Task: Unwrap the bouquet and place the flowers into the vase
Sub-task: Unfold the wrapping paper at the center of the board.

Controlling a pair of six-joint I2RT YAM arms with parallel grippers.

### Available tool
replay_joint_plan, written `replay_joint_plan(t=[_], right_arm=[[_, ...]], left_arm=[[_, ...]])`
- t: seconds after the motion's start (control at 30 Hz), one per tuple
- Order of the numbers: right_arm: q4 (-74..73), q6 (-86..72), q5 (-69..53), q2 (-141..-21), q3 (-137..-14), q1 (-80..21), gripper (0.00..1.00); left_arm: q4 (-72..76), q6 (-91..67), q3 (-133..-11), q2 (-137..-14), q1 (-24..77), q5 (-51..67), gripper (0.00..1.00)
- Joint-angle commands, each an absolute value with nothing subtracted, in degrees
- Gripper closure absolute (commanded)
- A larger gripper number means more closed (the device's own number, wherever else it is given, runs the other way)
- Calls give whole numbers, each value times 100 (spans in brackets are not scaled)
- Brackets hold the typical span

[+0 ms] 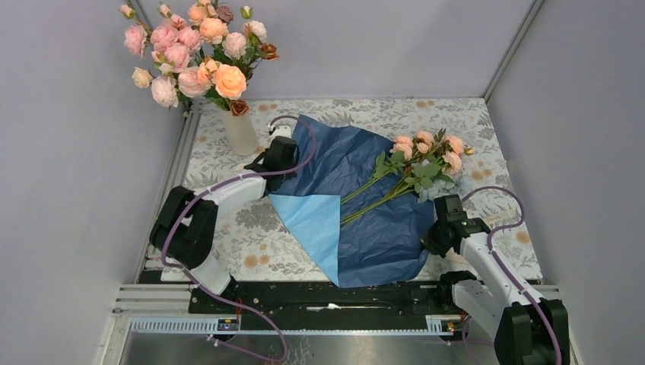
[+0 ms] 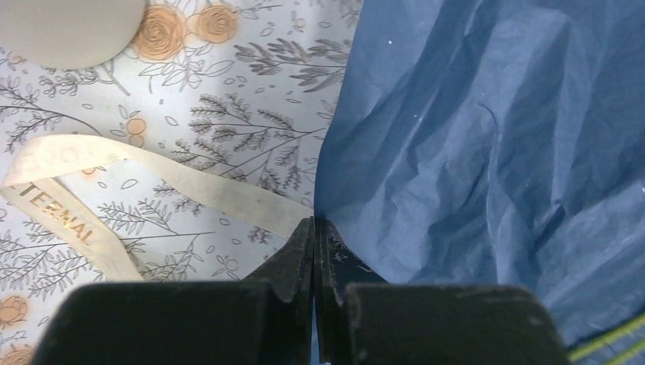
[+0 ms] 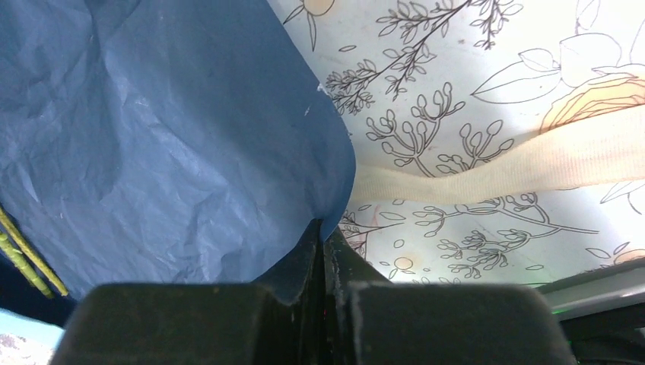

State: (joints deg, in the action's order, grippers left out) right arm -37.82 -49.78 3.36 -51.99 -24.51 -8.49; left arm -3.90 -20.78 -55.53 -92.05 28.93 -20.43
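The bouquet's paper lies spread open on the table, navy side up, with a light blue corner folded over. Peach-pink flowers on green stems lie across it, heads to the far right. The off-white vase stands at the far left and holds a big bunch of pink and peach blooms. My left gripper is shut on the paper's left edge. At the opposite edge, my right gripper is shut on the paper.
A cream ribbon lies loose on the floral tablecloth beside the left gripper, near the vase's base. Another stretch of ribbon lies right of the right gripper. Grey walls enclose the table on three sides.
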Motion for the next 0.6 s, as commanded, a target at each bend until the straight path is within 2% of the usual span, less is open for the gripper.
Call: replay_joint_plan(t=[0.0, 0.27, 0.5, 0.53, 0.57], right_arm=[[-3891, -5117, 826, -5131, -2444, -822, 100], [-4158, -5158, 1220, -4909, -2492, -819, 100], [-4182, -5124, 1157, -4781, -2540, -818, 100], [-4185, -5066, 1099, -4750, -2576, -820, 97], [-4189, -5006, 1049, -4713, -2623, -819, 88]], left_arm=[[-569, -1987, -6010, -9546, 2747, -2646, 100], [-880, -2180, -6153, -9835, 2480, -3057, 100], [-962, -2196, -6078, -9717, 2426, -2769, 100], [-955, -2183, -6060, -9633, 2426, -2673, 96], [-958, -2172, -6048, -9547, 2433, -2578, 92]])
